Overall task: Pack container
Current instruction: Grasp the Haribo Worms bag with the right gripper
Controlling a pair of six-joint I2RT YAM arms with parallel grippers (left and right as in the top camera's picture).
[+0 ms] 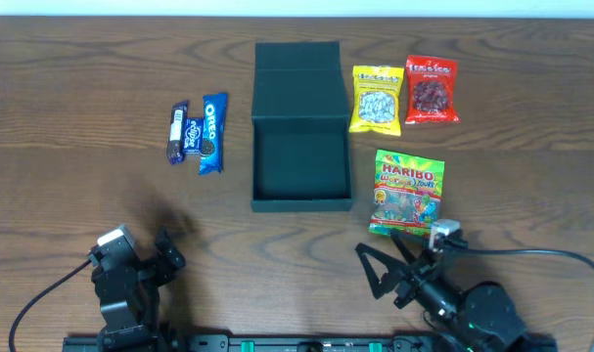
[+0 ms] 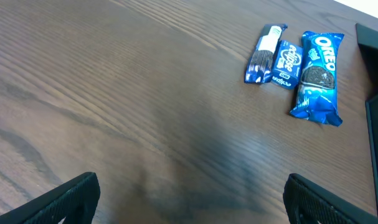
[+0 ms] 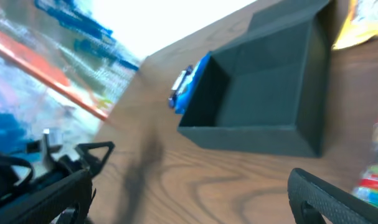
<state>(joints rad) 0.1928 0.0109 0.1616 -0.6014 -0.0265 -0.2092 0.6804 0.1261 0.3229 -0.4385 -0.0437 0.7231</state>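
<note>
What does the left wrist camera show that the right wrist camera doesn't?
Only the left wrist view: the dark striped bar and the small blue packet lying distinct beside the Oreo packet. Only the right wrist view: the open container's empty inside, a corner of the yellow packet, the Haribo bag's edge, and the left arm. Both: the Oreo packet, a blue blur in the right wrist view; the container, just an edge in the left wrist view; the wooden table.
</note>
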